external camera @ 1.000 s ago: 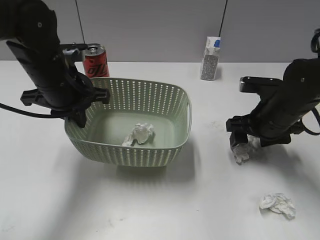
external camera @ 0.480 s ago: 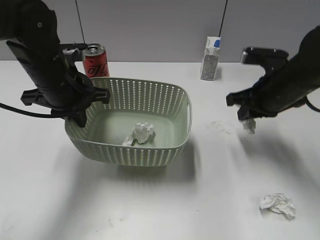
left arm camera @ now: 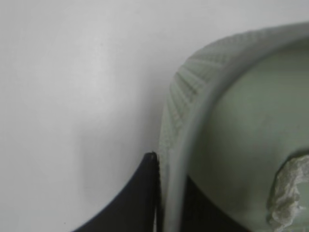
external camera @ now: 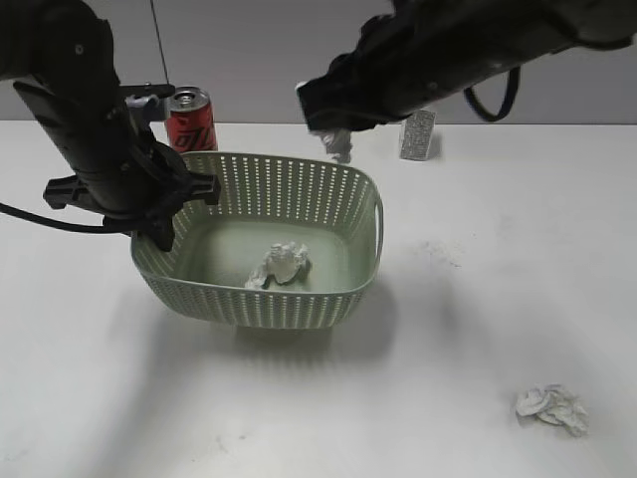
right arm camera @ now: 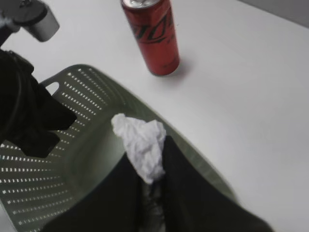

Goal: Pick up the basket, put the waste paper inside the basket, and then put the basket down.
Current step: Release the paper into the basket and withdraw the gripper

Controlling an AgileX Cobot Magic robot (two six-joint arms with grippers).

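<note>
The pale green basket (external camera: 343, 204) hangs slightly tilted above the table, held by its left rim. My left gripper (external camera: 159, 234) is shut on that rim (left arm camera: 176, 159). One wad of waste paper (external camera: 282, 264) lies inside the basket; it also shows in the left wrist view (left arm camera: 289, 193). My right gripper (external camera: 338, 139) is shut on a second wad (right arm camera: 141, 145) and holds it above the basket's far rim (right arm camera: 193, 154). A third wad (external camera: 552, 408) lies on the table at the front right.
A red can (external camera: 189, 119) stands behind the basket's left corner; it also shows in the right wrist view (right arm camera: 152, 34). A white-and-blue carton (external camera: 420, 134) stands at the back, partly behind the right arm.
My right gripper has lifted a wad from the table at the right and carried it left and up to above the basket's far rim. The left arm and basket have not moved.
</note>
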